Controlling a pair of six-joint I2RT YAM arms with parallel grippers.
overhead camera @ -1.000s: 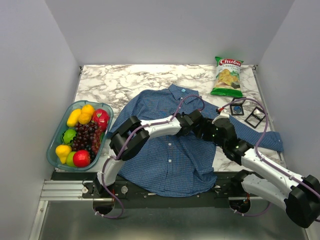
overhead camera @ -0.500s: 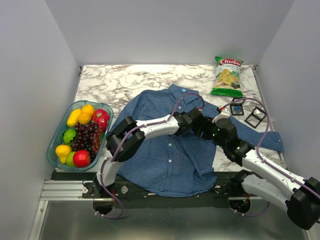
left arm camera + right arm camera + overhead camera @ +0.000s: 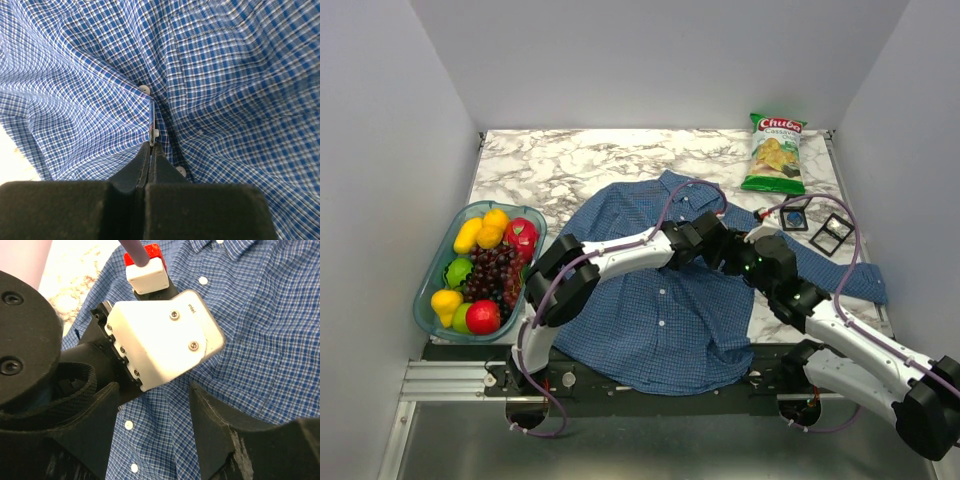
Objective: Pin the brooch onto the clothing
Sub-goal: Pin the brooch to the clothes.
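The clearest writing we can read is on the green chip bag [image 3: 776, 153] at the far right corner of the marble surface [image 3: 570, 160]: "Chuba" in red, with "Cassava" under it. In the right wrist view we also read "intel" on the white camera housing [image 3: 160, 340] on the left arm's wrist, just under a red and white plug [image 3: 146, 270]. The only container is the clear fruit basket [image 3: 421, 298] at the left edge. It holds dark grapes [image 3: 492, 275], yellow fruit [image 3: 480, 232], a red apple [image 3: 483, 316], another red fruit [image 3: 521, 235] and something green [image 3: 458, 270]. The blue checked shirt [image 3: 650, 320] lies spread over the middle of the surface, collar toward the far side. Its hem hangs over the near edge and its right sleeve runs out close to the right edge. Two small dark square pieces [image 3: 795, 218] [image 3: 831, 232] lie between the collar and that edge, below the chip bag. The left hand [image 3: 151, 150] is pressed together on a raised fold of the shirt's front strip, with white buttons [image 3: 144, 90] just beyond the fingertips. The right hand [image 3: 154, 388] hangs above the shirt with its fingers [image 3: 225, 430] apart and nothing between them. The left arm's camera housing sits just ahead of it, so the two wrists are crowded together over the chest. Bare marble lies behind the shirt, from the basket across to the bag.
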